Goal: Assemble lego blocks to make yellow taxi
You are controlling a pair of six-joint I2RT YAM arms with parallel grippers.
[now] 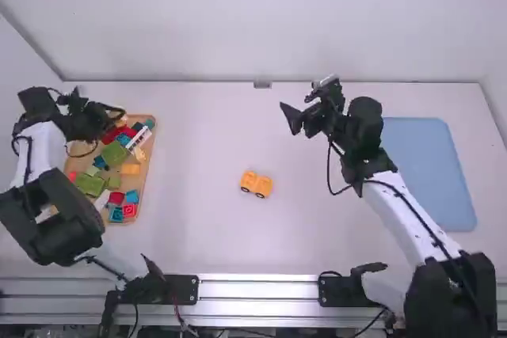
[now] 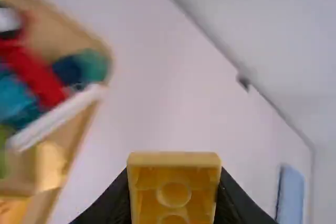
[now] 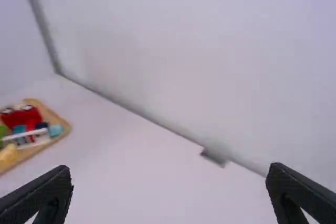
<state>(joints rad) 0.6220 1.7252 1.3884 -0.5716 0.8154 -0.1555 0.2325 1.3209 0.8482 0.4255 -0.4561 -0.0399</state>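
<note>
In the high view my left gripper (image 1: 115, 119) is over the far part of the wooden tray. The left wrist view has my left gripper (image 2: 174, 195) shut on a yellow block (image 2: 174, 176) with round studs. A yellow wheeled piece (image 1: 256, 184) lies on the table between the two arms. Beyond that piece and to its right, my right gripper (image 1: 301, 115) is held with nothing in it. Seen from its own wrist, the right gripper (image 3: 169, 195) has its fingers wide apart.
The wooden tray (image 1: 149, 165) at the left holds several red, blue, green, white and yellow blocks. A flat blue mat (image 1: 432, 172) lies at the right, beyond the right arm. A wall runs along the table's far edge.
</note>
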